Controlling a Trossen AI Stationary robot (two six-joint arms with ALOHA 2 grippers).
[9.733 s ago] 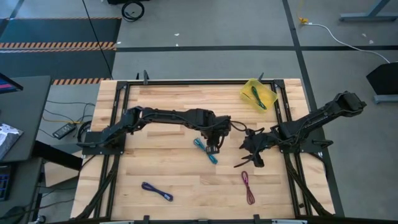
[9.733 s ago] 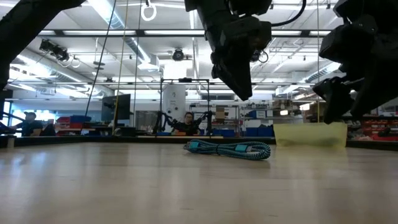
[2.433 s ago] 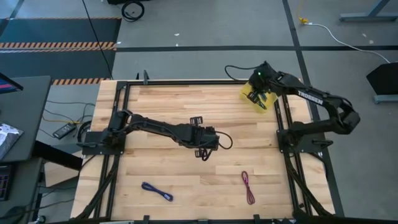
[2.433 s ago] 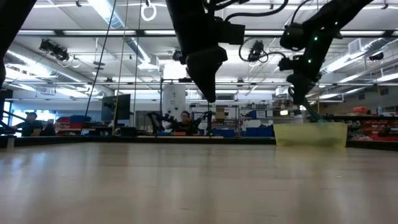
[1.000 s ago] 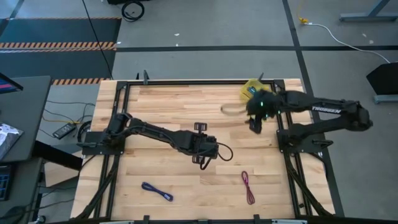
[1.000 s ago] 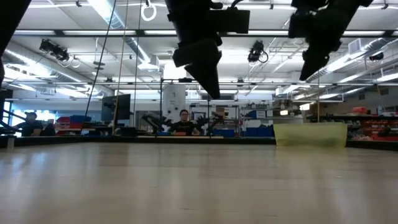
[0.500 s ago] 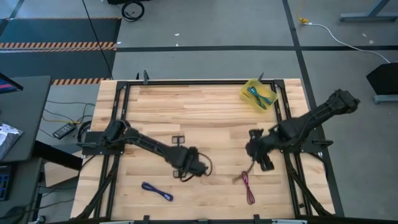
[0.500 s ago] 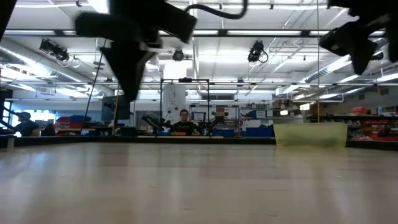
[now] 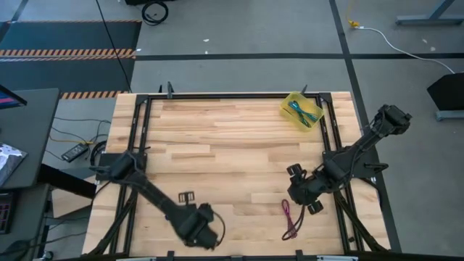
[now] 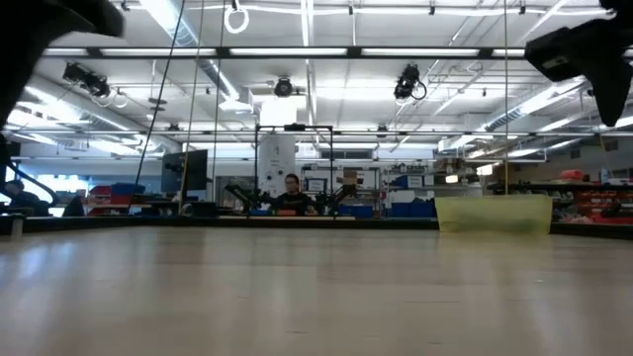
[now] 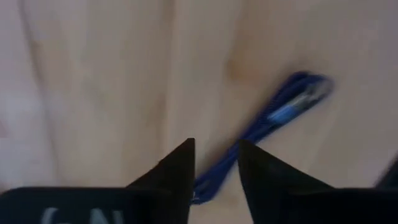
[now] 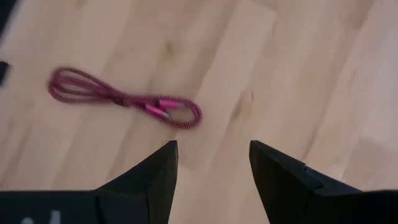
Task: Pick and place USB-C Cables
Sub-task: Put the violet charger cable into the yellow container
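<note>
From above, a small yellow plastic bin [image 9: 302, 109] sits at the far right corner of the pale wooden slat table [image 9: 217, 145], holding a green cable bundle [image 9: 299, 114] and a teal cable bundle [image 9: 310, 117] lying across each other inside it. Near the table's front edge, the left gripper [image 9: 201, 233] hangs low over the boards, covering whatever lies beneath it, while the right gripper [image 9: 303, 192] hovers just beside the maroon braided cable bundle [image 9: 289, 217], which lies flat on the wood, untouched. In the low view, the translucent yellow bin [image 10: 494, 214] stands at the far edge of the table [image 10: 316, 287]; its contents cannot be made out, and a person [image 10: 291, 194] sits in the room behind. In the left wrist view, a dark blue-purple cable bundle [image 11: 273, 121] lies stretched on the boards, one end running into the narrow gap between the left gripper's [image 11: 215, 167] dark fingers, which stand slightly apart with no visible contact with it. In the right wrist view, the maroon bundle [image 12: 124, 98] lies loosely looped ahead of the right gripper [image 12: 211, 168], whose fingers are spread wide and empty, the cable clear of them.
</note>
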